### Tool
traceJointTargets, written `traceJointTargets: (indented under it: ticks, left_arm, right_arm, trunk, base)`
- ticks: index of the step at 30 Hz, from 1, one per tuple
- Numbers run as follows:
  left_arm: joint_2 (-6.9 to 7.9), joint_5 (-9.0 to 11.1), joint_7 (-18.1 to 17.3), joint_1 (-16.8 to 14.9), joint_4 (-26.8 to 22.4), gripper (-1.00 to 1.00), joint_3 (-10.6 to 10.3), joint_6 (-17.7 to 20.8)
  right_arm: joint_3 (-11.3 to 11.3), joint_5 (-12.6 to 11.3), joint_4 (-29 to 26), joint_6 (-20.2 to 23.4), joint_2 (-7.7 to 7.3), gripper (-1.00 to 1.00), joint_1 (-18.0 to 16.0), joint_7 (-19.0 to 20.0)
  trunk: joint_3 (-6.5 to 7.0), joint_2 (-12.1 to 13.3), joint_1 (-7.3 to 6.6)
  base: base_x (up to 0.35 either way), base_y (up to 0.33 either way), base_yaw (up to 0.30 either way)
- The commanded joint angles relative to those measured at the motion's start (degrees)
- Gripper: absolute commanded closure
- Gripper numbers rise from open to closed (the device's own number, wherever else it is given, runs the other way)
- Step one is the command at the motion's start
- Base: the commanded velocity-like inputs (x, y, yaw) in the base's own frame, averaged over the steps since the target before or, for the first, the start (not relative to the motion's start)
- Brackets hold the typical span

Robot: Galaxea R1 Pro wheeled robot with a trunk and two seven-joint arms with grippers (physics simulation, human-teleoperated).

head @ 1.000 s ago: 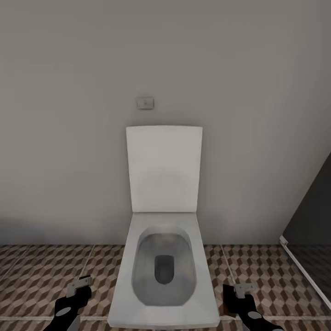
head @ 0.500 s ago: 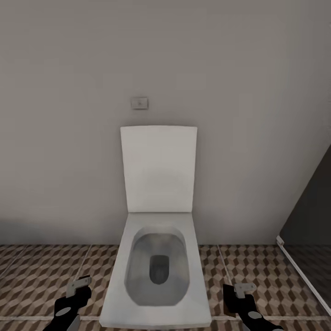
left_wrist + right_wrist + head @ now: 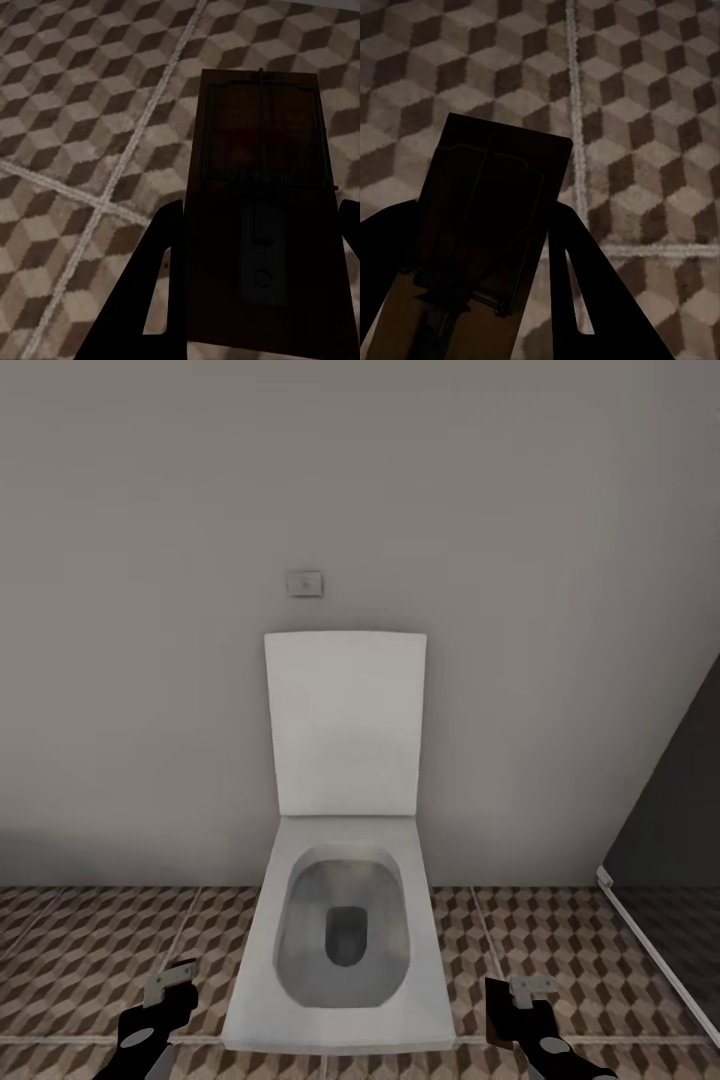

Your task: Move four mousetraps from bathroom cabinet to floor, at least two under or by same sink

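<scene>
From my head, a white toilet [image 3: 340,930] with raised lid stands against the grey wall [image 3: 150,660] on the bathroom floor [image 3: 80,960]. My left claw [image 3: 172,982] and right claw [image 3: 528,990] hang low on either side of it. At my left wrist, the claw grips a mousetrap [image 3: 262,225] above the tiles. At my right wrist, that claw clamps another mousetrap [image 3: 487,240].
</scene>
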Motion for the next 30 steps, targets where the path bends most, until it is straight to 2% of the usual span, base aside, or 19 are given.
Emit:
traceJointTargets:
  ticks: [1, 5, 30]
  left_arm:
    - [0.09, 0.29, 0.61, -0.02, -0.1, 1.0, -0.46, 0.2]
    - [0.09, 0.25, 0.55, -0.02, -0.1, 1.0, -0.48, 0.35]
    - [0.29, 0.29, 0.76, -0.02, 0.01, 1.0, -0.44, 0.64]
  right_arm:
    - [-0.36, 0.6, 0.13, -0.19, -0.02, 1.0, -0.05, -0.3]
    - [-0.36, 0.54, 0.14, -0.23, -0.02, 1.0, -0.05, -0.12]
    - [-0.37, 0.51, 0.08, -0.36, -0.02, 1.0, -0.05, -0.18]
  trunk:
    - [-0.05, -0.02, -0.01]
    - [-0.05, -0.02, -0.01]
    - [-5.59, -0.36, 0.63]
  base:
    - [-0.002, 0.0, 0.0]
    - [0.0, 0.0, 0.0]
    - [0.0, 0.0, 0.0]
